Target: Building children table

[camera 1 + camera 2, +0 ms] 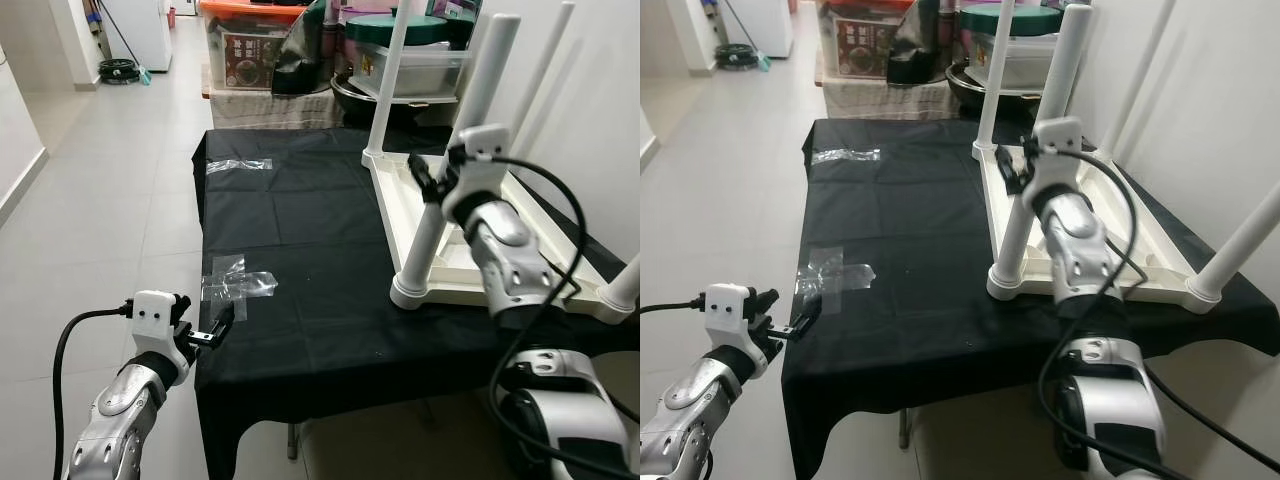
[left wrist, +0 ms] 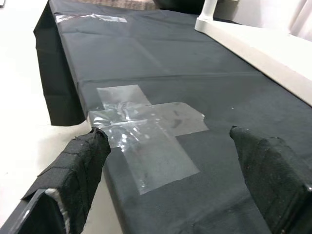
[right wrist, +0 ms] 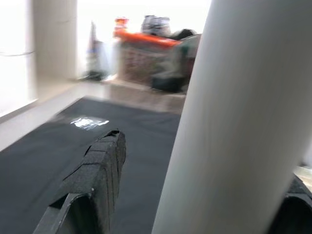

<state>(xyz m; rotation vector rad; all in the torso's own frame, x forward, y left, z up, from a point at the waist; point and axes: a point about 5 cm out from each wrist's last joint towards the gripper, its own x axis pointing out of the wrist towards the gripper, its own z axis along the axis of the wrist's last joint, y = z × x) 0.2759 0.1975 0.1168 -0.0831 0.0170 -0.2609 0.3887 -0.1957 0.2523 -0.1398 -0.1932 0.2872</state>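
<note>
The white table [image 1: 470,255] is laid upside down along the counter's [image 1: 300,290] right edge, legs pointing up. Its near-left leg [image 1: 450,170] is straddled by the right gripper [image 1: 428,182], whose fingers are spread on either side of the leg; contact cannot be told. The counter's black cloth [image 1: 290,220] is left bare across its middle and left, apart from tape [image 1: 235,280] near the left edge and more tape [image 1: 238,165] at the far corner. The left gripper [image 1: 220,328] is held open just above the cloth at the near-left edge. Bins [image 1: 250,40] are stacked beyond the far edge
</note>
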